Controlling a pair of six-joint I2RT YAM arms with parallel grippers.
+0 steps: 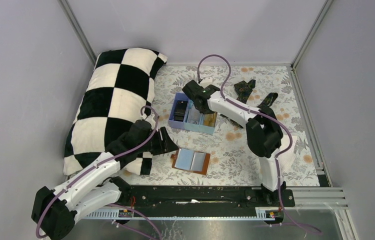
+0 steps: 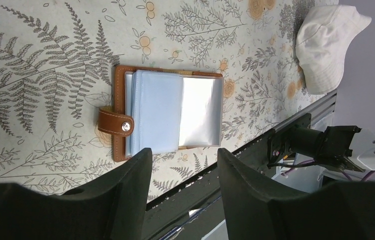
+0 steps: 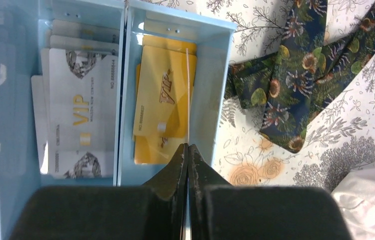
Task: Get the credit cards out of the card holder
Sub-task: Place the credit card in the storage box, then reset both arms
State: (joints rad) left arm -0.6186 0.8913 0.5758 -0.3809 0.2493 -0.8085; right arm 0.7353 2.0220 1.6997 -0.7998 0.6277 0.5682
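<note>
The brown leather card holder (image 1: 191,161) lies open on the floral cloth, its pale blue panels up and its snap tab (image 2: 117,123) at one side. My left gripper (image 2: 184,152) is open and empty, just off its left edge. My right gripper (image 3: 188,146) is shut on a thin credit card (image 3: 188,90), seen edge-on, and holds it over the gold compartment of the light blue tray (image 1: 194,116). Gold cards (image 3: 160,100) and silver cards (image 3: 80,115) lie in the tray. Black cards (image 1: 178,112) fill its left compartment.
A black-and-white checkered pillow (image 1: 110,105) lies along the left. A dark patterned necktie (image 3: 305,70) lies right of the tray. A white hat (image 2: 325,45) sits near the right arm's base. A black rail (image 1: 200,195) runs along the near edge.
</note>
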